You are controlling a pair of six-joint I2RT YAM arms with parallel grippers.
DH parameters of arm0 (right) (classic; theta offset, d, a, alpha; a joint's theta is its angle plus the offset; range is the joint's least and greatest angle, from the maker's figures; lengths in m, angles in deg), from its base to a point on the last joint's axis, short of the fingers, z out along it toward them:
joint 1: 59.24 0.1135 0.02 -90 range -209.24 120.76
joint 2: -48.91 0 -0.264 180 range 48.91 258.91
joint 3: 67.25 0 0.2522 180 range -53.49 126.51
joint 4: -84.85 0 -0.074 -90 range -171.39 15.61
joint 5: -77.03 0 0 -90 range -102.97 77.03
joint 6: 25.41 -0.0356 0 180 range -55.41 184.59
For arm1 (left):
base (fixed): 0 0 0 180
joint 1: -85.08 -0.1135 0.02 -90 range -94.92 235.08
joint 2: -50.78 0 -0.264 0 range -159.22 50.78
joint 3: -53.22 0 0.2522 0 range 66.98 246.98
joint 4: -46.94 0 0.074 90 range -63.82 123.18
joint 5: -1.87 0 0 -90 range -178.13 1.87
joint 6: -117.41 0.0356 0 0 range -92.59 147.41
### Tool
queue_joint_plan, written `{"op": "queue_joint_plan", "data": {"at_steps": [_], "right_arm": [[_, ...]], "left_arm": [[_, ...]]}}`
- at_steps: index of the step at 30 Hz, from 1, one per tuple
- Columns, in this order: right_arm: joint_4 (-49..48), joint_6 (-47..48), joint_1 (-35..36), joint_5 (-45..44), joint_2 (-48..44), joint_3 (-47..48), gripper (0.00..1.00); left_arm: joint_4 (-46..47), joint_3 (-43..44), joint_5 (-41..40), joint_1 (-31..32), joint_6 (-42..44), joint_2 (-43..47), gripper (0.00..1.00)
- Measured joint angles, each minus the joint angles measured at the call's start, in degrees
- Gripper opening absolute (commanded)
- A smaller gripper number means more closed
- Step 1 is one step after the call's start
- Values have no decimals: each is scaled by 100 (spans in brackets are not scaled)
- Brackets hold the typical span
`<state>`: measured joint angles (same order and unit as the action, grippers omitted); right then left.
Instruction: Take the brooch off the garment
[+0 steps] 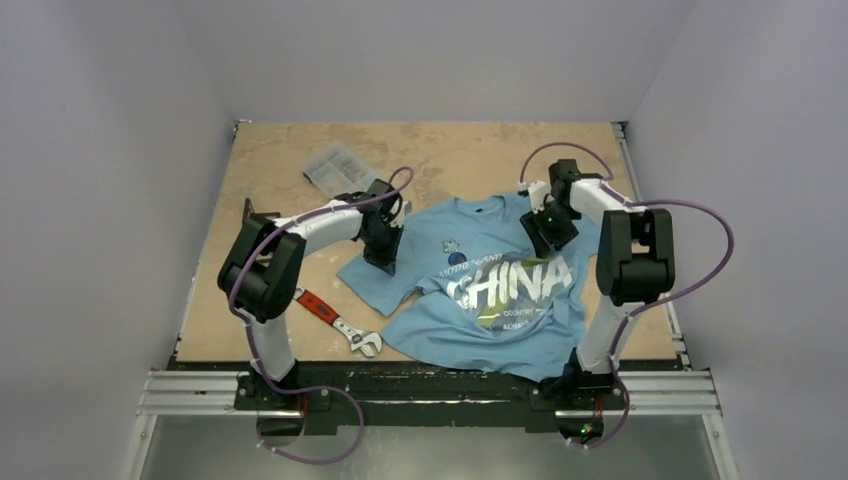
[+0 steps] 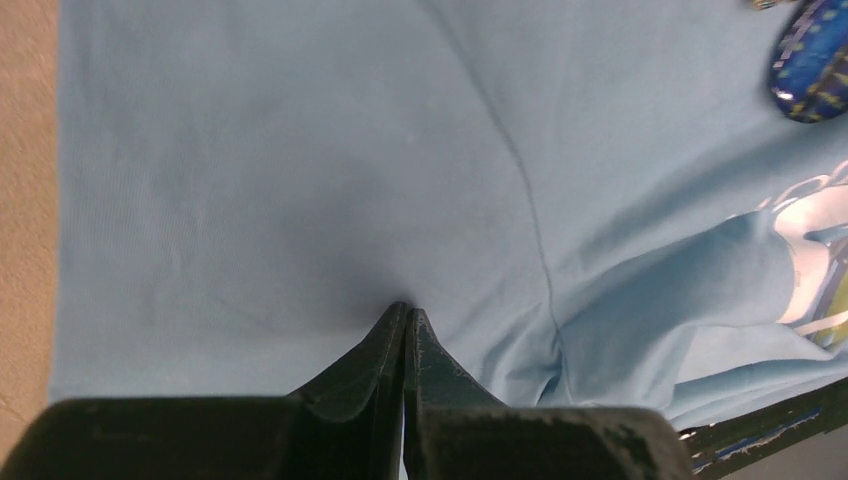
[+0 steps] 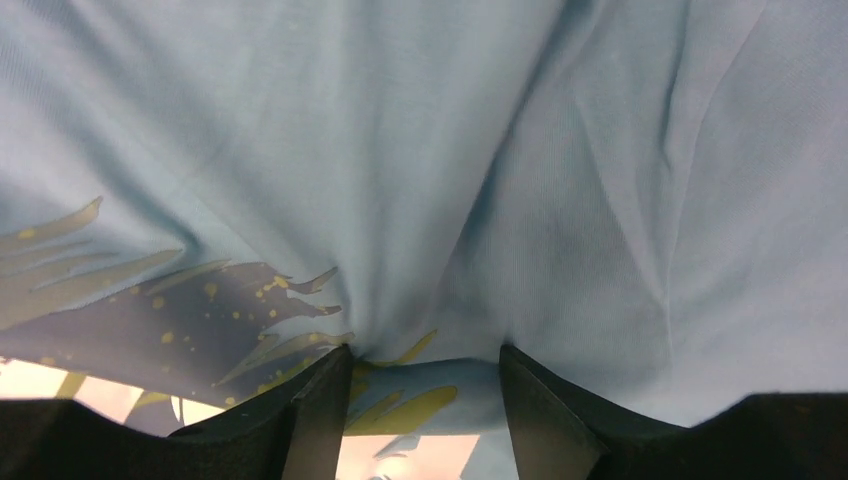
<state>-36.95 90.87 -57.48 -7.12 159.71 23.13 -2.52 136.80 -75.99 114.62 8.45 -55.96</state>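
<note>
The garment [image 1: 490,290], a light blue T-shirt with white "CHINA" lettering, lies flat on the table. The brooch [image 1: 455,246] is a small dark blue oval pinned on the chest above the print; it also shows at the top right of the left wrist view [image 2: 812,75]. My left gripper [image 1: 385,262] is shut, its tips [image 2: 407,308] pressed down on the shirt's sleeve area, left of the brooch. Whether cloth is nipped between them I cannot tell. My right gripper [image 1: 548,232] is open, its fingertips [image 3: 340,352] pushed into the cloth [image 3: 560,200] by the yellow-green print.
A red-handled adjustable wrench [image 1: 337,322] lies near the front left of the table, beside the shirt's hem. A clear plastic compartment box sits at the back left. The table's dark front edge [image 2: 760,420] runs close under the shirt.
</note>
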Motion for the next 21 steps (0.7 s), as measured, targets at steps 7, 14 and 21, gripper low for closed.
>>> {"op": "queue_joint_plan", "data": {"at_steps": [7, 14, 21], "right_arm": [[160, 238, -7, -302, -929, -1283, 74], [619, 337, -17, -26, -1235, -1298, 72], [793, 101, 166, 1451, -1539, -243, 50]], "left_arm": [[-33, -544, 131, -55, -127, 286, 0], [-315, -798, 227, -105, -70, 553, 0], [763, -946, 562, -33, 199, 1797, 8]]}}
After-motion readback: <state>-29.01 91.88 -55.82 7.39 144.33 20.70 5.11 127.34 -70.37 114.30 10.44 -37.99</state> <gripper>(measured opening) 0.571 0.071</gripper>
